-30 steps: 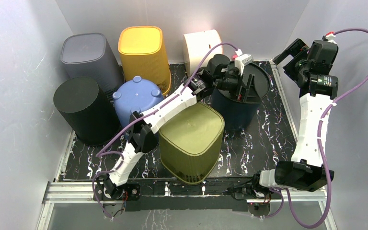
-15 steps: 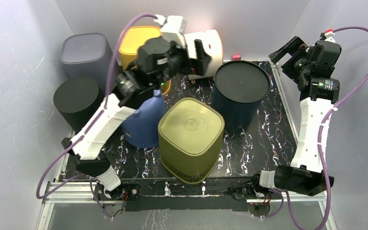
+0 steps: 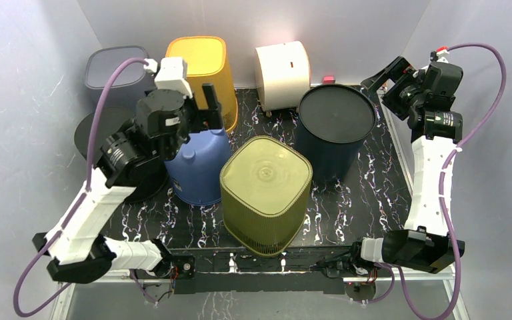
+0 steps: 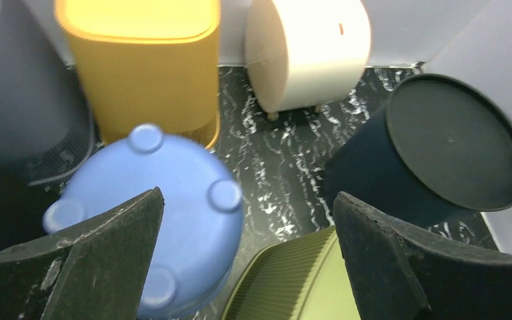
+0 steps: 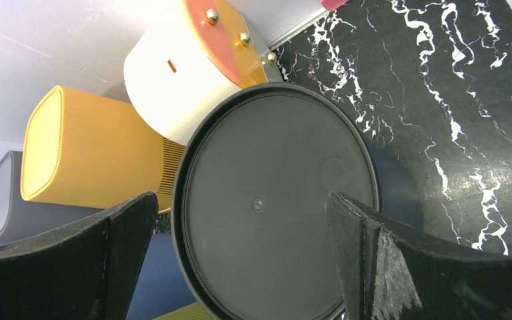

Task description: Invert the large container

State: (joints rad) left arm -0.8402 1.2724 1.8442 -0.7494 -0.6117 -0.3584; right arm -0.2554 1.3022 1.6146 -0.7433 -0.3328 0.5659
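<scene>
The large dark navy container [image 3: 337, 113] stands right of centre on the marbled table, its flat round end facing up. My left wrist view also catches the navy container [image 4: 453, 150] at its right. My left gripper [image 3: 205, 115] hangs open over the blue container [image 3: 197, 167], well left of the navy one and holding nothing. Between its tips, the left gripper [image 4: 247, 197] shows the blue container [image 4: 153, 227], an olive one and table. My right gripper [image 3: 387, 83] hovers open beside the navy container's right rim. The right gripper [image 5: 241, 197] looks down on the navy container [image 5: 273, 200] without touching it.
An olive ribbed container [image 3: 265, 193] stands at front centre, close to the blue one. At the back are a yellow container [image 3: 197, 60], a grey one [image 3: 117, 70] and a cream one [image 3: 281, 67] on its side. A black container [image 3: 93, 127] sits left, partly behind my left arm.
My left arm has swung off the navy container's top, up and to the left, ending over the blue container with its jaws wide. The right gripper shifted only slightly.
</scene>
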